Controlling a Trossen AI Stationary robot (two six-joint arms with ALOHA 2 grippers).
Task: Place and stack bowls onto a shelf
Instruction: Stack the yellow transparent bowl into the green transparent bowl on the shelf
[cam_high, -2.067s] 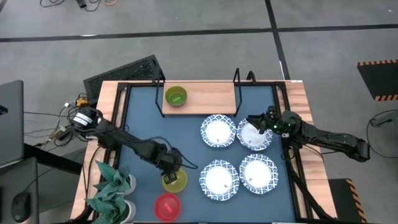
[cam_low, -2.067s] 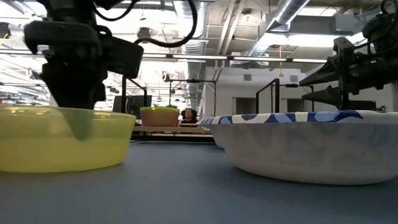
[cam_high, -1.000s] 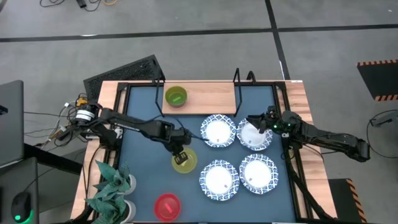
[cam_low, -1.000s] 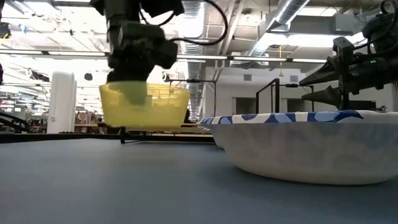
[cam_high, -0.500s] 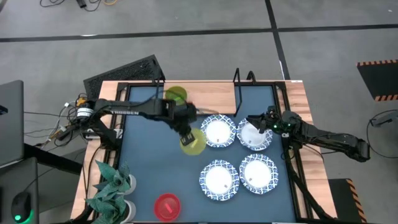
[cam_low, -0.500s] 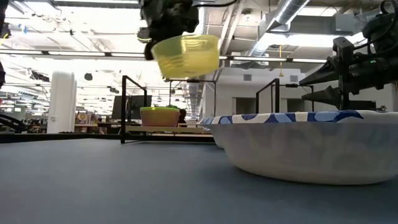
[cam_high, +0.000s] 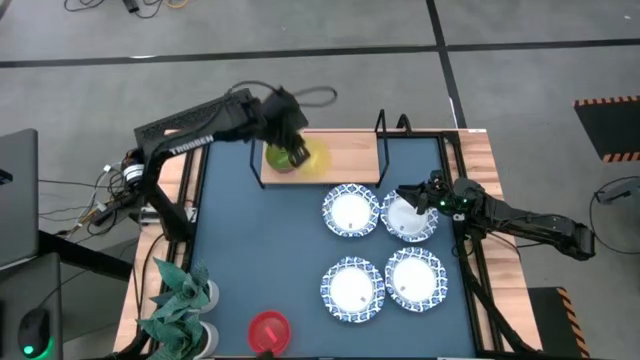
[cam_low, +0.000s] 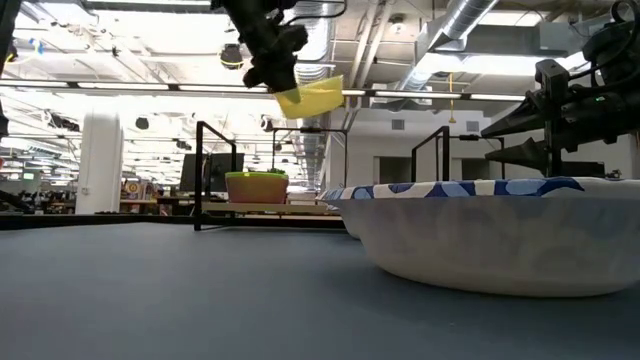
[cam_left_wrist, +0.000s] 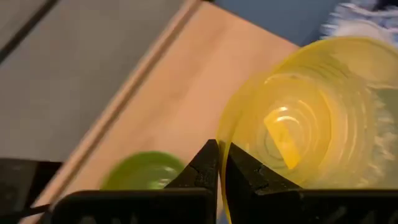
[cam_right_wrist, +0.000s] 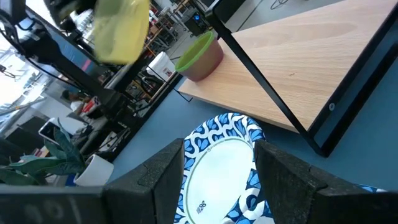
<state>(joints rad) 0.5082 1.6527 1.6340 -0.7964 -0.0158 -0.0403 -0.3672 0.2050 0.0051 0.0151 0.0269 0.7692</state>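
— Between my left gripper's (cam_left_wrist: 217, 163) pinched fingers (cam_left_wrist: 202, 163): the thin rim of the small yellow plastic bowl (cam_left_wrist: 305, 121), above the light wooden shelf board (cam_high: 335, 153).

— Handling?

— Light, slightly flexible, probably slippery; rim-pinch suits. My right gripper (cam_right_wrist: 217, 163) gapes, empty, beside that board.

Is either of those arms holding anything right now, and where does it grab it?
The left gripper pinches the yellow bowl by its rim, above the shelf. The right gripper is open, holding nothing.

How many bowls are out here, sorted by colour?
White bowls with blue rims: 4
Green bowl: 1
Yellow bowl: 1
Red bowls: 2
Total: 8
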